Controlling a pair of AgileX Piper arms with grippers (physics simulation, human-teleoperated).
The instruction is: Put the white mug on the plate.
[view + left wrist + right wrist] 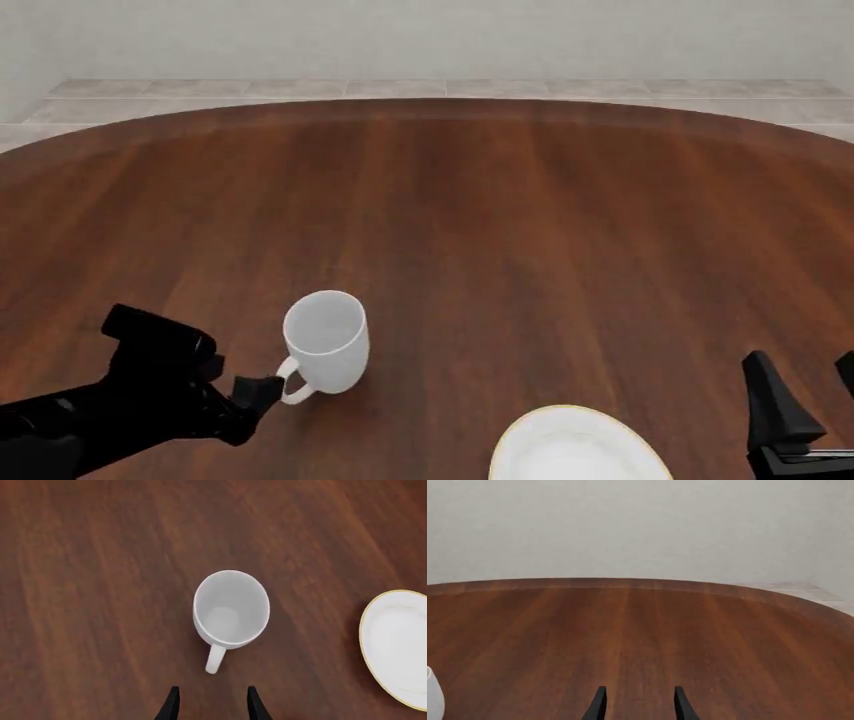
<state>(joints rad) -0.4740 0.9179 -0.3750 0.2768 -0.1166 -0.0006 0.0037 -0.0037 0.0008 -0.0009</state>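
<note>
I read no brand, label or writing on anything: the white mug [326,341] is plain and the plate [578,447] carries only its thin gold rim. From the front view I see the mug standing upright on the wooden counter [534,230], near the near edge toward its left side, with the handle turned toward my left gripper [260,390], which sits just beside that handle, and I cannot tell whether it touches. The plate lies at the near edge, right of the mug and apart from it, partly cut off by the frame. The left wrist view gives me what the front view hides: it looks down into the mug's bare interior, and the two fingers [171,705] stand parted with nothing between them, the handle lined up with the gap. The right gripper [807,405] shows only at the counter's near right corner in the front view; its own wrist view shows its fingers [598,703] spread apart and empty, facing the far edge and a plain wall, with a sliver of the mug at the frame's edge.
</note>
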